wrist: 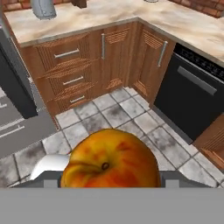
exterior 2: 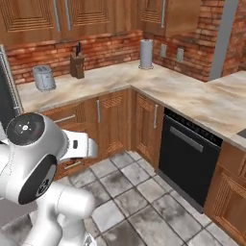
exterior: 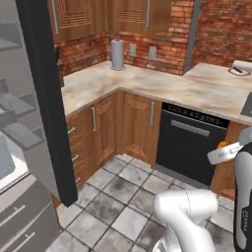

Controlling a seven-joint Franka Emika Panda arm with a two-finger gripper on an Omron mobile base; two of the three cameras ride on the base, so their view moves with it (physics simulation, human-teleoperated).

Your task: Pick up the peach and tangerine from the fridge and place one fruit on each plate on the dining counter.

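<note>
Your gripper [wrist: 107,183] is closed on the peach [wrist: 109,159], which sits between the finger tips above the tiled floor [wrist: 118,113], with the fridge's open door [exterior: 47,98] off to the left and a plate in sight on the counter at the far right. You see little of the finger contact under the fruit, so judge the hold as unproven: a fast swing or base turn could roll the round peach out. Keep the arm clear of the black dishwasher [exterior 2: 190,153] and the cabinet fronts [exterior 2: 113,122].

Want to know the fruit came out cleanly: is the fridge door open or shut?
Open. The dark fridge door swings out over the floor, baring grey shelves and bottom drawers.
</note>
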